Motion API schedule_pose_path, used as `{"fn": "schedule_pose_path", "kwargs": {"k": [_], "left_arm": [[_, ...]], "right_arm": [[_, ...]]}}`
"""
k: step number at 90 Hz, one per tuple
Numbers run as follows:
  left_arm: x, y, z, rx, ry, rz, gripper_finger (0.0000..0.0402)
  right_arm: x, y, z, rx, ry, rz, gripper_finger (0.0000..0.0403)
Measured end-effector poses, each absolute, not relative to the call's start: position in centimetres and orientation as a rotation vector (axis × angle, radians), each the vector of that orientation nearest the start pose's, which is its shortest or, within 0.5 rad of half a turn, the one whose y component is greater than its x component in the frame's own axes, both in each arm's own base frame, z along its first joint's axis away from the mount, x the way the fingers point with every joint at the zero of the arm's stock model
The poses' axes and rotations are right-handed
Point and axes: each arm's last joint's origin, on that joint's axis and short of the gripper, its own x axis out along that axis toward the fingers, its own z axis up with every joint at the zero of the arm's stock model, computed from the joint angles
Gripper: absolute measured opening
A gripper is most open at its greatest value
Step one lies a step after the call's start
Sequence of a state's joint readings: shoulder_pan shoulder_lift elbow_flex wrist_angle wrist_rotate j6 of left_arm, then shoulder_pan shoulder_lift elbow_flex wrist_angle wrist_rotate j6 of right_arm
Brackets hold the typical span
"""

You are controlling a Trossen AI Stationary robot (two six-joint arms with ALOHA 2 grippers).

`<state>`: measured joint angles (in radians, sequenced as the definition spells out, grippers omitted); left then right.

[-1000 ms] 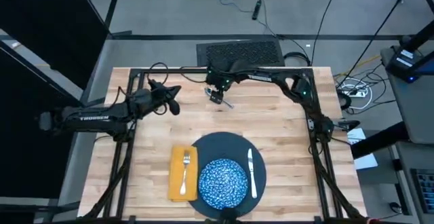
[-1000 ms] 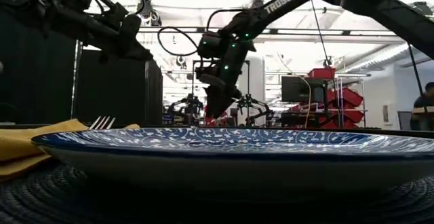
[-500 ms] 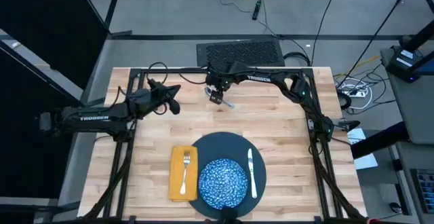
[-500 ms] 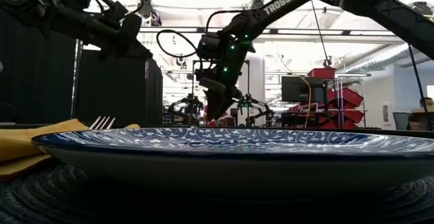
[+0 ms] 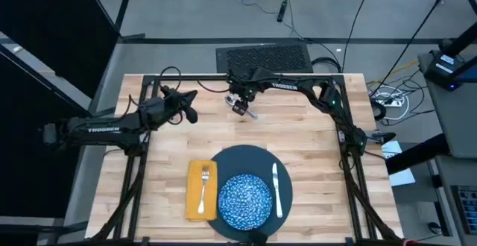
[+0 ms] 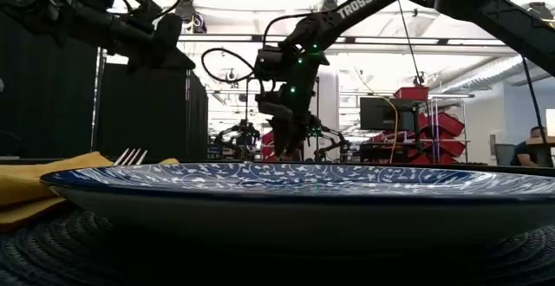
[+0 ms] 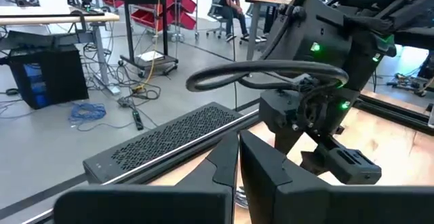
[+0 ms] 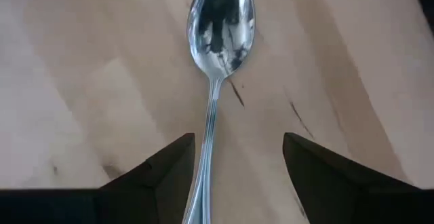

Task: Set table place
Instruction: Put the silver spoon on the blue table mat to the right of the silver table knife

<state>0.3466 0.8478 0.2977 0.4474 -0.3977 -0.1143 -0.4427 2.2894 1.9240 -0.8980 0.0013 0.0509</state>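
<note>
Right wrist view: the right gripper, fingers spread, straddles the handle of the polished silver spoon, which lies flat on the light wooden plank table near its far edge. The silver fork on the mustard-yellow napkin, the blue-and-white patterned plate and the silver knife are already placed. Step in hand: grasping the spoon; next, the fingers must close, lift, and carry it beside the knife. The left gripper hovers pressed together, waiting.
</note>
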Motion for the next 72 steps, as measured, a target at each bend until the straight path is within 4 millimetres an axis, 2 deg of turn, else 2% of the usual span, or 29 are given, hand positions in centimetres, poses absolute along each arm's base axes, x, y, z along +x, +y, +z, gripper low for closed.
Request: {"fn": "schedule_pose_path", "kwargs": {"k": [19,38,49,60,72], "left_arm": [[16.5,7.1,21.5,-0.107,0.063,0.747,0.0000],[16.5,7.1,21.5,-0.108,0.062,0.746,0.0000],[16.5,7.1,21.5,-0.115,0.061,0.740,0.0000],[16.6,7.1,21.5,-0.117,0.059,0.722,0.0000],[16.6,7.1,21.6,-0.117,0.044,0.719,0.0000]], "right_arm": [[42.7,-19.5,17.7,0.370,1.265,-0.437,0.0215],[43.6,-18.1,17.8,0.351,1.236,-0.515,0.0215],[43.9,-17.5,16.7,0.278,1.274,-0.583,0.0215],[44.3,-17.4,15.0,0.289,1.307,-0.560,0.0215],[44.3,-17.5,15.0,0.259,1.301,-0.584,0.0215]]}}
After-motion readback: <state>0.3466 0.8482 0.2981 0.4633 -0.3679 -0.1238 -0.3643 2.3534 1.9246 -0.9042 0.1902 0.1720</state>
